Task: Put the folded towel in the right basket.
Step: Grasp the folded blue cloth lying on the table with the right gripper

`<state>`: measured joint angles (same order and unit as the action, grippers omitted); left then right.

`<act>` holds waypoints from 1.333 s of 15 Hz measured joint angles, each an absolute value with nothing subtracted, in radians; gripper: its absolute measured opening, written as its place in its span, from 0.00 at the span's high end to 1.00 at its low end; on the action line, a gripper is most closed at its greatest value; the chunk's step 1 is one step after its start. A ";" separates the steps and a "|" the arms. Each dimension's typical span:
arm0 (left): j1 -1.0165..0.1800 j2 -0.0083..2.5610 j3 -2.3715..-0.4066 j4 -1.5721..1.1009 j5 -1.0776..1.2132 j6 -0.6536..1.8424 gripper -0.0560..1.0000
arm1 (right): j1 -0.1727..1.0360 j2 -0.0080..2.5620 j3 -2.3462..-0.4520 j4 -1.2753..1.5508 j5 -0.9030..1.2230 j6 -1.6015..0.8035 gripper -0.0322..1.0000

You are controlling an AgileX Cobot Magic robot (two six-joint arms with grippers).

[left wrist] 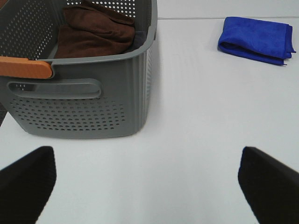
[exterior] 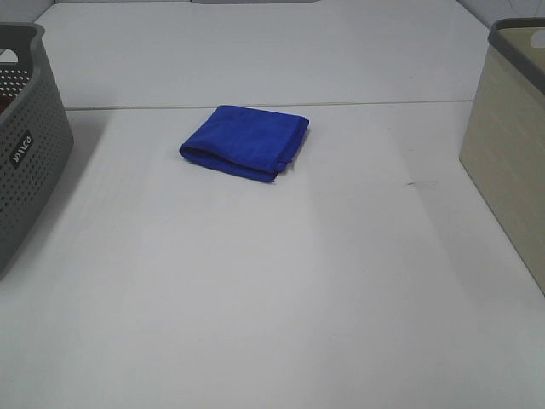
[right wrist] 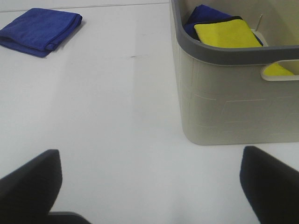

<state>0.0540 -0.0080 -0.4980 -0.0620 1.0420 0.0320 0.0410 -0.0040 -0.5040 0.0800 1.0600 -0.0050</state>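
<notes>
A folded blue towel (exterior: 245, 141) lies flat on the white table, a little behind its middle. It also shows in the left wrist view (left wrist: 256, 39) and in the right wrist view (right wrist: 39, 30). The beige right basket (exterior: 511, 145) stands at the table's right edge; the right wrist view shows its wall (right wrist: 224, 102). My left gripper (left wrist: 149, 186) is open and empty, well above the table beside the grey basket, far from the towel. My right gripper (right wrist: 149, 186) is open and empty beside the beige basket. Neither arm shows in the exterior high view.
A grey perforated basket (exterior: 25, 145) stands at the left edge; the left wrist view shows its wall (left wrist: 79, 107) and brown towels (left wrist: 96, 30) inside. The beige basket holds a yellow towel (right wrist: 229, 33) on top of a blue one (right wrist: 203, 14).
</notes>
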 joint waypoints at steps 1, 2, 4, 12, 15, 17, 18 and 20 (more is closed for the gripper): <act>0.054 -0.008 -0.498 -0.062 1.042 0.032 0.01 | 0.041 -0.004 -0.504 0.080 1.060 -0.005 0.02; 0.054 -0.008 -0.498 -0.062 1.042 0.032 0.01 | 0.041 -0.004 -0.504 0.080 1.060 -0.005 0.02; 0.054 -0.008 -0.498 -0.062 1.042 0.032 0.01 | 0.041 -0.004 -0.504 0.080 1.060 -0.005 0.02; 0.054 -0.008 -0.498 -0.062 1.042 0.032 0.01 | 0.041 -0.004 -0.504 0.080 1.060 -0.005 0.02; 0.054 -0.008 -0.498 -0.062 1.042 0.032 0.01 | 0.041 -0.004 -0.504 0.080 1.060 -0.005 0.02; 0.054 -0.008 -0.498 -0.062 1.042 0.032 0.01 | 0.041 -0.004 -0.504 0.080 1.060 -0.005 0.02; 0.054 -0.008 -0.498 -0.062 1.042 0.032 0.01 | 0.041 -0.004 -0.504 0.080 1.060 -0.005 0.02; 0.054 -0.008 -0.498 -0.062 1.042 0.032 0.01 | 0.041 -0.004 -0.504 0.080 1.060 -0.005 0.02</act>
